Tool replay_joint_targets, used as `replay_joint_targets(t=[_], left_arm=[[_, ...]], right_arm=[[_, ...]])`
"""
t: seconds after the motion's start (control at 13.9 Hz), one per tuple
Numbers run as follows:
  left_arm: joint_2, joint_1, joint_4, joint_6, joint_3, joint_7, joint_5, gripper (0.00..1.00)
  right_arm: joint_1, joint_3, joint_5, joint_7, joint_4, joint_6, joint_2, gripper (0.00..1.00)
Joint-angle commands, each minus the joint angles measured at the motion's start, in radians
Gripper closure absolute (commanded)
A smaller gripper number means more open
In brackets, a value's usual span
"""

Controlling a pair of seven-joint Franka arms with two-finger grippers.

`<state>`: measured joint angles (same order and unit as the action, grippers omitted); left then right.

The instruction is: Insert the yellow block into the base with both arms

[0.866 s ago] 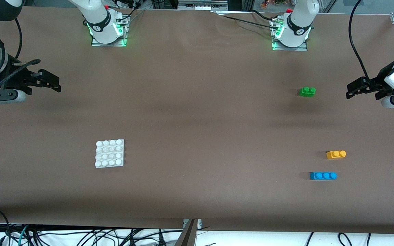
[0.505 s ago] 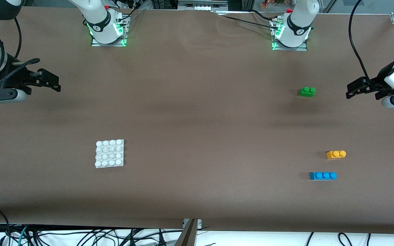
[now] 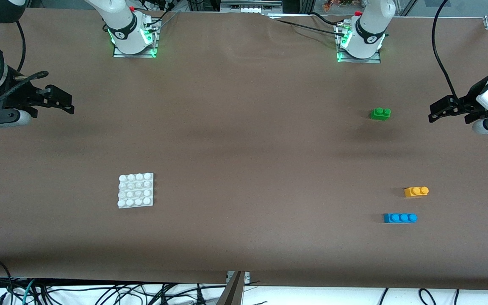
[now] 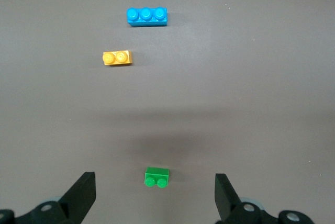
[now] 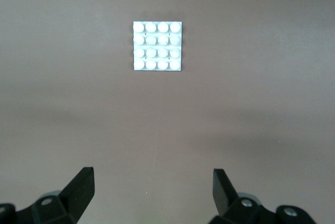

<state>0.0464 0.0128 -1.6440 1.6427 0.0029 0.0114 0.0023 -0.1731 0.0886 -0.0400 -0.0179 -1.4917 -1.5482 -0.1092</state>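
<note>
The yellow block (image 3: 416,191) lies on the brown table toward the left arm's end, studs up; it also shows in the left wrist view (image 4: 117,57). The white base (image 3: 136,190) lies flat toward the right arm's end and shows in the right wrist view (image 5: 157,46). My left gripper (image 3: 434,115) is open and empty, up in the air at the left arm's end of the table, beside the green brick. My right gripper (image 3: 69,106) is open and empty, up in the air at the right arm's end of the table.
A green two-stud brick (image 3: 380,113) lies farther from the front camera than the yellow block, and shows between my left fingers in the left wrist view (image 4: 157,177). A blue three-stud brick (image 3: 400,217) lies nearer the front camera than the yellow block. Cables hang at the table's front edge.
The right arm has drifted slightly away from the table's middle. The left arm and all bricks have not moved.
</note>
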Motion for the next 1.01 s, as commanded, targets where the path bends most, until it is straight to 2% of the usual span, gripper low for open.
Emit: replay_joint_targets(t=[0.0, 0.94], left_arm=[[0.009, 0.004, 0.024, -0.011, 0.000, 0.007, -0.011, 0.00], [0.009, 0.004, 0.024, -0.012, 0.000, 0.007, -0.011, 0.00]], right_arm=[[0.009, -0.012, 0.015, -0.005, -0.004, 0.003, 0.017, 0.00], [0.009, -0.010, 0.015, 0.001, -0.012, -0.007, 0.016, 0.00]])
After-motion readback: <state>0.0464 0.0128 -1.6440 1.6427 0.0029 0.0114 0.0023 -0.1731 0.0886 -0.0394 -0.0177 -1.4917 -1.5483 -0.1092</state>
